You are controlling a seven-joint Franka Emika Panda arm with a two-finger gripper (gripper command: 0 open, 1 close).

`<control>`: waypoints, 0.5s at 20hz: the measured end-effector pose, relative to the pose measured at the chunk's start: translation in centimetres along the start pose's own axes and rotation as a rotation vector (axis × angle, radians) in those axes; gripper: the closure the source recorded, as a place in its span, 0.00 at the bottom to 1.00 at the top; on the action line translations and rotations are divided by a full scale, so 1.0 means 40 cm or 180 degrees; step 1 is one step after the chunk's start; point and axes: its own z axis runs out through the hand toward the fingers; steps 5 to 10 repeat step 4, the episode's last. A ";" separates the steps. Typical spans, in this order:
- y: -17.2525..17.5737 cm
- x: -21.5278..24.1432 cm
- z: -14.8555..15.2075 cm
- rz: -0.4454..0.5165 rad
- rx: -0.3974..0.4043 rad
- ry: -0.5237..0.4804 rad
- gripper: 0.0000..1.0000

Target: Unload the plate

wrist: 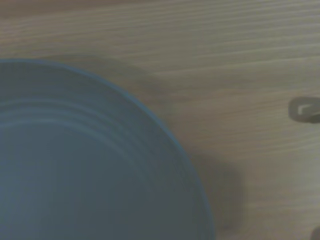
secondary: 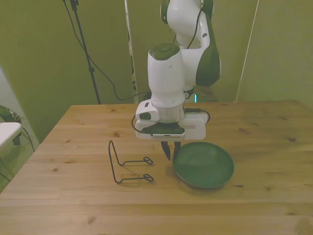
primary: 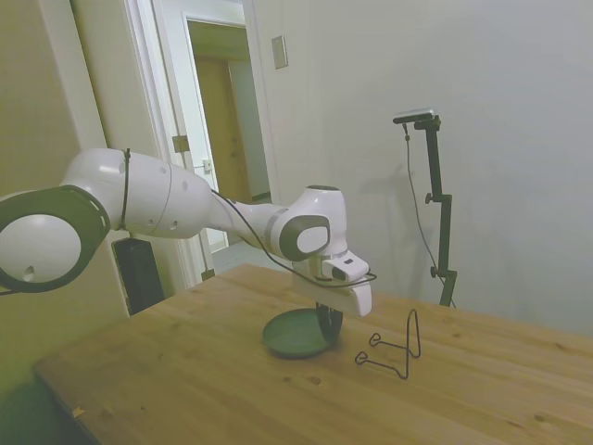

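Plate tilted just above the table (secondary: 274, 147), gripper (secondary: 171, 150) seemingly pinching its rim, wire stand (secondary: 128, 166) beside.

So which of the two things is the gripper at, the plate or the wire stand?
The plate: the gripper is at its rim on the front view's left. The black wire stand sits apart, untouched.

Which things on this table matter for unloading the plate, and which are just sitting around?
Part of the job:
- plate, held by its rim just above the table
- pincer, down at the plate's rim on the front view's left side
- wire stand, empty, beside the plate

Just sitting around:
- nothing else on the table
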 end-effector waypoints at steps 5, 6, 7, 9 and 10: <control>0.000 -0.019 -0.142 -0.0027 0.0133 0.0103 0.00; 0.000 -0.019 -0.142 -0.0027 0.0133 0.0103 0.00; 0.000 -0.019 -0.142 -0.0027 0.0133 0.0103 0.00; 0.000 -0.019 -0.142 -0.0027 0.0133 0.0103 0.00; 0.000 -0.019 -0.142 -0.0027 0.0133 0.0103 0.00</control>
